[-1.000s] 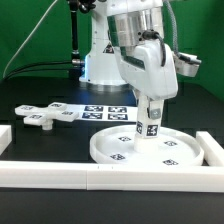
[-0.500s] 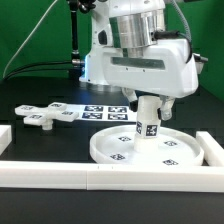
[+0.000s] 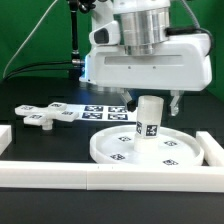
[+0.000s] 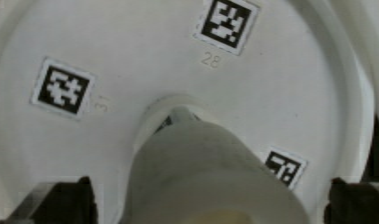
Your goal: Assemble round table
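The large rimmed round disc (image 3: 145,146) lies flat on the table at the exterior view's right. The short thick post (image 3: 150,120) stands upright at its centre. My gripper (image 3: 153,103) hangs right over the post's top. It is open, with one finger (image 3: 128,101) on each side of the post and a gap between them and it. In the wrist view the post (image 4: 212,170) rises between the dark fingertips (image 4: 65,200) of my gripper (image 4: 207,205), over the tagged disc (image 4: 115,60). The cross-shaped piece (image 3: 48,115) lies at the exterior view's left.
The marker board (image 3: 105,111) lies flat behind the disc. White border rails (image 3: 100,178) run along the front, with a side rail running back at the exterior view's right (image 3: 212,150). The robot's base (image 3: 100,62) stands at the back.
The hand has turned about its vertical axis over the post, from narrow side to broad side facing the camera. The fingers now stand apart from the post. The post and disc have not moved.
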{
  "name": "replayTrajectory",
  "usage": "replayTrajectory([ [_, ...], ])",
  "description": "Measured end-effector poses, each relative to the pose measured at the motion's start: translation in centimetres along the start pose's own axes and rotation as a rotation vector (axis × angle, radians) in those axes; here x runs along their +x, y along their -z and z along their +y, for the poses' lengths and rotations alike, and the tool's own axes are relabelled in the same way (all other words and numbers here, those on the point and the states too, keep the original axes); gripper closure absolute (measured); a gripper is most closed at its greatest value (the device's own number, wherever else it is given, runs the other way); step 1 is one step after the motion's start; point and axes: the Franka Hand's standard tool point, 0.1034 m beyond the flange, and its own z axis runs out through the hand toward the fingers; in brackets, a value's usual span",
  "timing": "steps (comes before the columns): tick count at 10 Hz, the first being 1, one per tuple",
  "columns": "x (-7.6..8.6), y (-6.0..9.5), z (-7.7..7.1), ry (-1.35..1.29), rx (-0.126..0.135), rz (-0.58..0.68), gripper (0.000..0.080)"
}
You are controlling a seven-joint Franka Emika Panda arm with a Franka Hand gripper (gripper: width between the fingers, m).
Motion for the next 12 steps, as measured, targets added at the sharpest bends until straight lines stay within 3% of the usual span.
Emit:
replayTrajectory([
  [5, 0.1, -0.08, 0.21, 0.321, -0.003, 0.001, 0.015],
  [6, 0.14, 0.06, 0.21, 0.453, -0.027, -0.006, 0.015],
  [8, 0.58, 0.4, 0.1, 0.675, -0.05, -0.006, 0.015],
  [12, 0.76, 0.33, 0.16, 0.952, -0.057, -0.023, 0.015],
])
